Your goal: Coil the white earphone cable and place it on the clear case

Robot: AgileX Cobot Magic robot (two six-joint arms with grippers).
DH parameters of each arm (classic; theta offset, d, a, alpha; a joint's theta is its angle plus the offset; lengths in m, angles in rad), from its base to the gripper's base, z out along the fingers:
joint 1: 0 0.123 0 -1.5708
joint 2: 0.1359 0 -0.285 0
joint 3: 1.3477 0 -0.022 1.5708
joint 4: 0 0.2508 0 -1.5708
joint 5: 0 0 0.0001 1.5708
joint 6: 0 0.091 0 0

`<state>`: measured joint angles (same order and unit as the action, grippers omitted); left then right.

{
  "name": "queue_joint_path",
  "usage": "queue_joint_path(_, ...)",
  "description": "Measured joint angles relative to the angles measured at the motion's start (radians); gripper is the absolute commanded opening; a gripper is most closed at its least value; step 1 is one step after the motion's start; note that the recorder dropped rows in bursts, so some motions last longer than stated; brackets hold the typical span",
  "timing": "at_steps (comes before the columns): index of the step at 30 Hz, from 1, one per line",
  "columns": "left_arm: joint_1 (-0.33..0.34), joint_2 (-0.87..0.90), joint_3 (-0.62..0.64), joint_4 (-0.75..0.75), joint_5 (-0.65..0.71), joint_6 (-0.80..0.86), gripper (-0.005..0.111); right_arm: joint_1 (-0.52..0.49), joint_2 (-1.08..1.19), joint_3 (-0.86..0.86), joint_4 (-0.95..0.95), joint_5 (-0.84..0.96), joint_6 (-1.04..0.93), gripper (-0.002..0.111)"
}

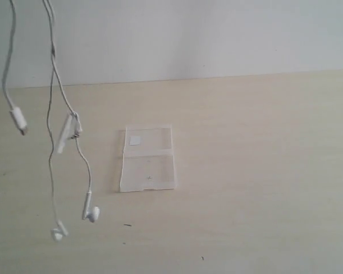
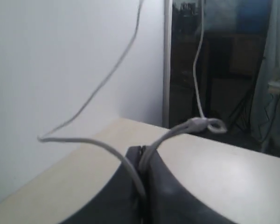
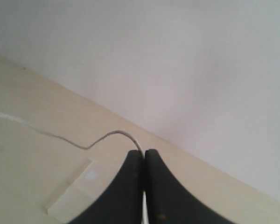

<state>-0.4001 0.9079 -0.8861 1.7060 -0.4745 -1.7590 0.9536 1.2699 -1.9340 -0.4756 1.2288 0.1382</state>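
White and very thin, the white earphone cable [image 2: 198,124] hangs off the table [image 1: 263,171]. Both arms hold it from above the exterior view's frame. The left gripper [image 2: 141,156] is clenched on a doubled stretch of the wire, with a small knotted loop just beyond its fingertips. The right gripper [image 3: 144,156] is pinched shut on a single strand that leaves between its tips. In the exterior view the strands drop on the left, with the inline remote [image 1: 65,132] partway down and the two earbuds [image 1: 92,214] dangling lowest, close above the tabletop. Nothing is coiled yet. The clear case [image 1: 147,158] lies flat and opened on the table, just right of the hanging strands and apart from them, its long axis running from the near edge toward the wall, the sticker panel farther away. Only the right wrist view shows the case, so the right arm is probably the nearer one. The bundle would likely have to travel rightward and down to land on it.
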Motion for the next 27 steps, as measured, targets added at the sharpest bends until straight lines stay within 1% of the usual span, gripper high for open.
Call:
queue_joint_path(5,0.023,-0.070,-0.028,0.031,0.015,-0.106,0.000,0.000,-0.064,0.201,0.052,0.000,0.020,0.000)
queue_joint_path(10,0.080,-0.109,-0.030,0.035,0.017,-0.171,0.000,0.000,-0.095,0.324,0.191,0.000,0.027,0.000)
queue_joint_path(15,0.144,-0.111,-0.030,0.037,-0.034,-0.210,0.000,0.000,-0.099,0.429,0.311,0.000,0.027,0.000)
queue_joint_path(21,0.197,-0.111,-0.030,0.041,-0.096,-0.230,0.000,0.000,-0.102,0.553,0.333,0.000,0.025,0.000)
queue_joint_path(27,0.214,-0.111,-0.030,0.041,-0.114,-0.234,0.000,0.000,-0.102,0.669,0.382,-0.009,0.010,0.000)
